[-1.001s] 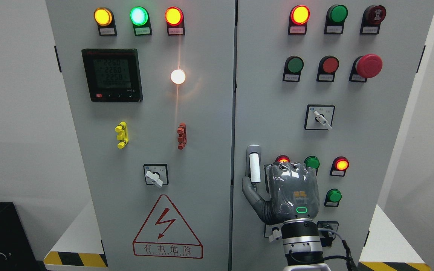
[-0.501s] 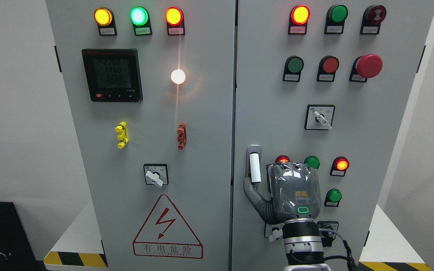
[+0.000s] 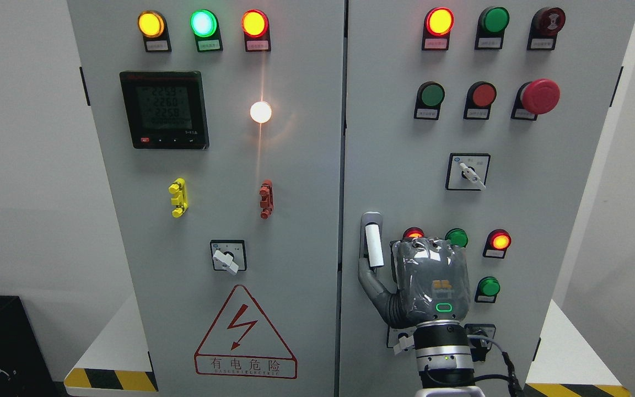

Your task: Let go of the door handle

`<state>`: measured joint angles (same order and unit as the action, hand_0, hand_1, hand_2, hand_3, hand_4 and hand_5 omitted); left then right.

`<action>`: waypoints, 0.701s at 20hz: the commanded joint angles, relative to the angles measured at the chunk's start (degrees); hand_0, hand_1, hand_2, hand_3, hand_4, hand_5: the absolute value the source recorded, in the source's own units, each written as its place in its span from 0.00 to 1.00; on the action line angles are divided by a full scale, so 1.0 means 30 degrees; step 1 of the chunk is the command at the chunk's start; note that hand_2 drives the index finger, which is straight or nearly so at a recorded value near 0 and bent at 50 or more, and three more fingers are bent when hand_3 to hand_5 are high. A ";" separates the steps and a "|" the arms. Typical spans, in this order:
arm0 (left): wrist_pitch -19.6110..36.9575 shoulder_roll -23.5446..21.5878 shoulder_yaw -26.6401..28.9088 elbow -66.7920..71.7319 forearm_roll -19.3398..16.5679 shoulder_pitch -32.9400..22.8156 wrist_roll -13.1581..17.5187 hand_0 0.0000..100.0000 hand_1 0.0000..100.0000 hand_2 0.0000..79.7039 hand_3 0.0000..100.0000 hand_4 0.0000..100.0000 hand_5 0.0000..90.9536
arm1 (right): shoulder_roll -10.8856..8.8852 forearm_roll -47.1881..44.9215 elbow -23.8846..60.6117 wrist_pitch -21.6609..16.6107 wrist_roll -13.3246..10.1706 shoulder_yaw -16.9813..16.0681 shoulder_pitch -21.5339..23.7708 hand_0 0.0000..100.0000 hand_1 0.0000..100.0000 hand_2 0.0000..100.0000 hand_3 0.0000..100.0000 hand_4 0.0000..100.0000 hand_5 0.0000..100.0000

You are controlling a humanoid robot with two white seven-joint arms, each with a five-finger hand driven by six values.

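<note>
One hand (image 3: 430, 281) shows — the right, its arm rising from the bottom edge right of the middle; no left hand is in view. The handle (image 3: 371, 242) lies up and to the left of the hand, just beside it, and its long axis runs straight up and down: a grey metal backplate with rounded ends carrying a white, smooth-looking cylindrical grip. The thumb (image 3: 370, 284) reaches left and upward to the handle's lower end and appears to touch there or come just short of it; which of the two cannot be told from this angle. The other fingers are curled in at the top of the hand, to the right of the grip and not wrapped round it, so the hand reads as clenched on nothing rather than grasping. The thumb is still at the grip's lower end, and what remains turns on that thumb: the clear way out is down and to the right, away from the grip's vertical line. The hand wears a grey, glossy, wrinkled cover with a small green-lit ring on its back, above a ribbed silver wrist. Behind it the door (image 3: 405, 165) is flat, matt grey sheet metal. Round lamps (image 3: 500, 241) sit just right of the knuckles, red and green, some half hidden.
</note>
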<state>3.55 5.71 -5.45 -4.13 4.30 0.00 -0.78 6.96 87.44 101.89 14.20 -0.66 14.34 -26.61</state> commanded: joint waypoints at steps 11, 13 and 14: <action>0.0016 0.0000 0.0000 -0.0001 0.0002 -0.0323 -0.0004 0.12 0.56 0.00 0.00 0.00 0.00 | -0.0035 0.0033 0.0079 0.0510 -0.0045 -0.0181 0.0021 0.50 0.33 0.97 1.00 1.00 1.00; 0.0016 0.0000 0.0000 -0.0001 -0.0027 -0.0323 -0.0004 0.12 0.56 0.00 0.00 0.00 0.00 | -0.0035 0.0033 0.0109 0.0510 -0.0045 -0.0181 0.0050 0.50 0.33 0.97 1.00 1.00 1.00; 0.0016 0.0000 0.0000 -0.0001 0.0002 -0.0323 -0.0004 0.12 0.56 0.00 0.00 0.00 0.00 | -0.0035 0.0033 0.0109 0.0539 -0.0045 -0.0181 0.0050 0.50 0.33 0.97 1.00 1.00 1.00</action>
<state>3.56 5.71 -5.45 -4.12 4.26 0.00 -0.78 6.91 87.53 102.01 15.77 -0.84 13.94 -26.53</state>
